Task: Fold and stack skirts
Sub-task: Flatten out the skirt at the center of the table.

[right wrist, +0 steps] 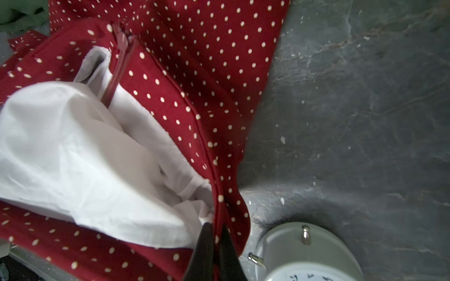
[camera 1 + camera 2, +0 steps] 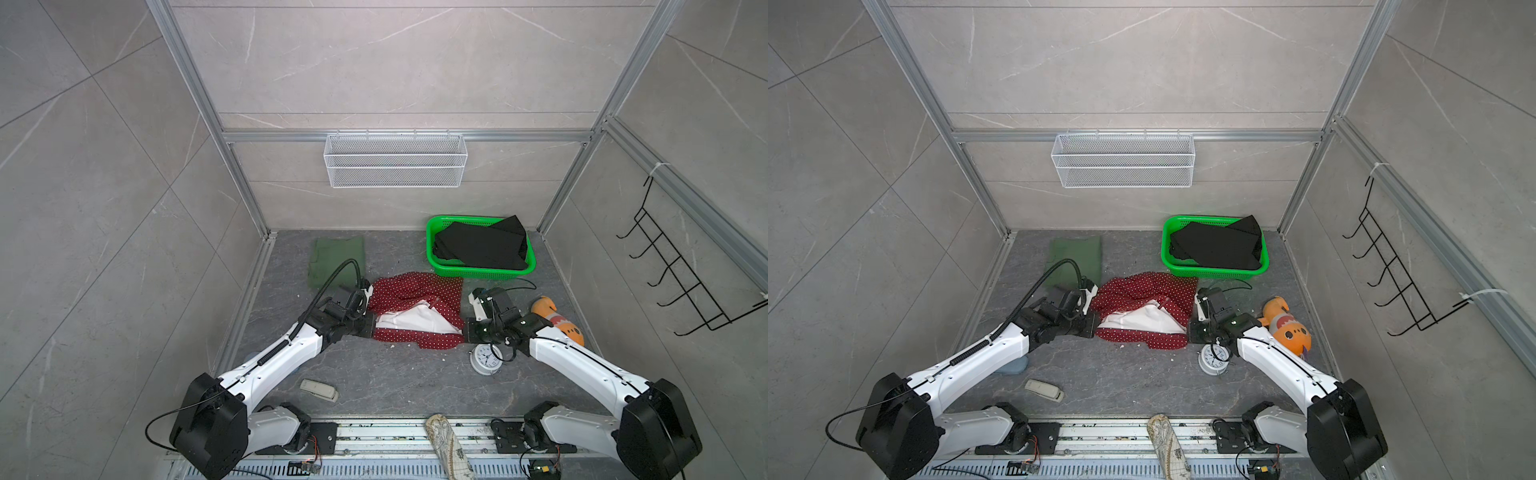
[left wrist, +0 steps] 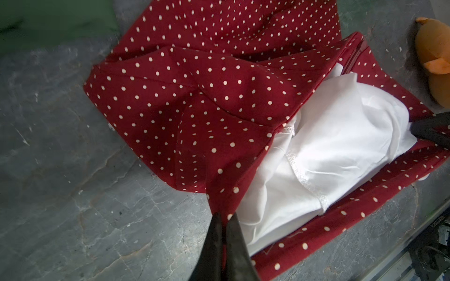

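The left arm (image 2: 299,351) and right arm (image 2: 582,361) are clad in white shells with black joints; a black ribbed cable (image 2: 350,261) is fitted to the left; the left gripper (image 3: 225,215) is dark-fingered.

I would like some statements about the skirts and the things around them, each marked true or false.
1. The black skirt lies in the green basket. True.
2. The olive green skirt lies on top of the red dotted skirt. False: it lies flat on the table beside it.
3. The left pincer is shut on the red dotted skirt's edge. True.
4. The alarm clock stands inside the basket. False: it is on the table by the right arm.
5. Some white lining shows inside the red dotted skirt. True.
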Available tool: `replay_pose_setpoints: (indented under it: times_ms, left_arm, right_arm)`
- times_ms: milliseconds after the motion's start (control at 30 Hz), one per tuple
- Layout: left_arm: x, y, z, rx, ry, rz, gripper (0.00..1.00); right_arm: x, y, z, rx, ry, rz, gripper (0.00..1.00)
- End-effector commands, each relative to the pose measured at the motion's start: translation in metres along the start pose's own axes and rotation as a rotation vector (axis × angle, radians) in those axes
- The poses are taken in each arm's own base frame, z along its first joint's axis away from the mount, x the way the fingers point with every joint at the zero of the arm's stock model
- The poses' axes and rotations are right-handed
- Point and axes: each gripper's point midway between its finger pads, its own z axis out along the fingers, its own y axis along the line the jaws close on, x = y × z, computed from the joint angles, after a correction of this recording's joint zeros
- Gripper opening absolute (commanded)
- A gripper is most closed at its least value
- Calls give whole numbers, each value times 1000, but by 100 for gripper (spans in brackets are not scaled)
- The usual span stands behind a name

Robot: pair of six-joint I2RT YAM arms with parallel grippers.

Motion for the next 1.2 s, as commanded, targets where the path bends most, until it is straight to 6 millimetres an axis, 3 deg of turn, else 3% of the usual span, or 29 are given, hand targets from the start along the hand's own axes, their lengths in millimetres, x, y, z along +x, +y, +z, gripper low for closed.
replay_pose_setpoints:
  times_ms: [0, 167, 300, 533, 967, 1167]
  left_arm:
    - [-6, 13, -6, -57, -50, -60, 0]
    - [-3, 15, -5, -69, -43, -55, 0]
    - [-6, 12, -5, -56, -53, -46, 0]
    - [-7, 8, -3, -31, -54, -28, 0]
    - [-12, -6, 10, 8, -39, -2, 0]
    - [-10, -10, 14, 21, -33, 14, 0]
  right_arm:
    - [13, -26, -3, 130, 25, -2, 22]
    - [-11, -18, -19, 123, -59, -50, 43]
    - [-19, -10, -17, 107, -45, -54, 45]
    - [-7, -1, -9, 81, 7, -17, 46]
    - [23, 23, -32, 159, 72, 40, 52]
    - [35, 26, -27, 215, 100, 73, 53]
